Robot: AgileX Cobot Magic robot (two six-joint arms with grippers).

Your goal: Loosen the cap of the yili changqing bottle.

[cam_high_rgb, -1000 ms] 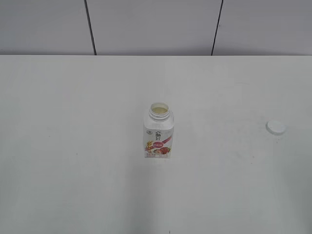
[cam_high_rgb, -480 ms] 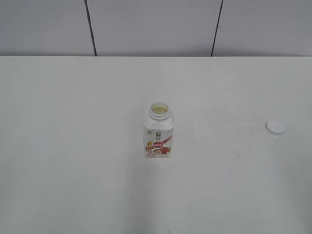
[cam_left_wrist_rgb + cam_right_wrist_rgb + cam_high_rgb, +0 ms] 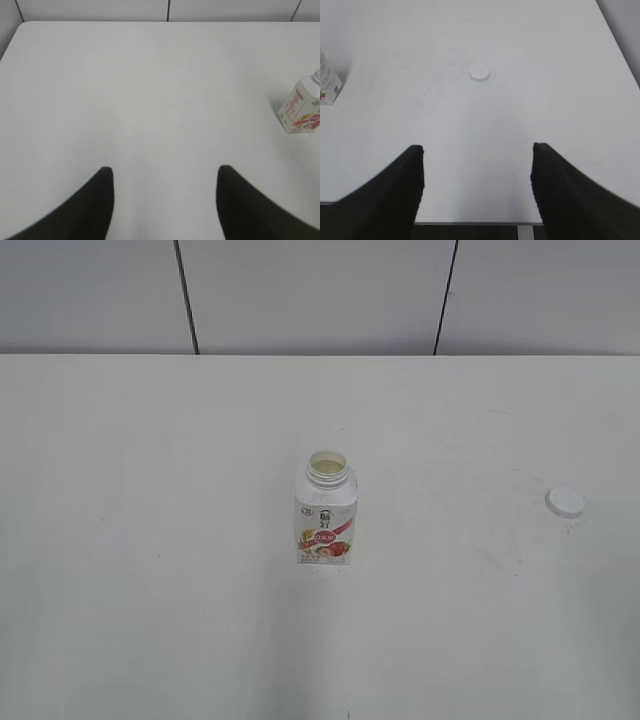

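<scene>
Nothing has moved in the last second. The bottle [image 3: 326, 508] stands upright in the middle of the table [image 3: 150, 540] with its mouth bare. The cap [image 3: 565, 502] lies flat, far off at the bottle's 3 o'clock. Both arms hang back, the jaws of each wide and holding nothing. So the job looks done.

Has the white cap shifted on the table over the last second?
No. The cap lies in the same spot right of the open bottle, at the same gap from it and from the table edge.
</scene>
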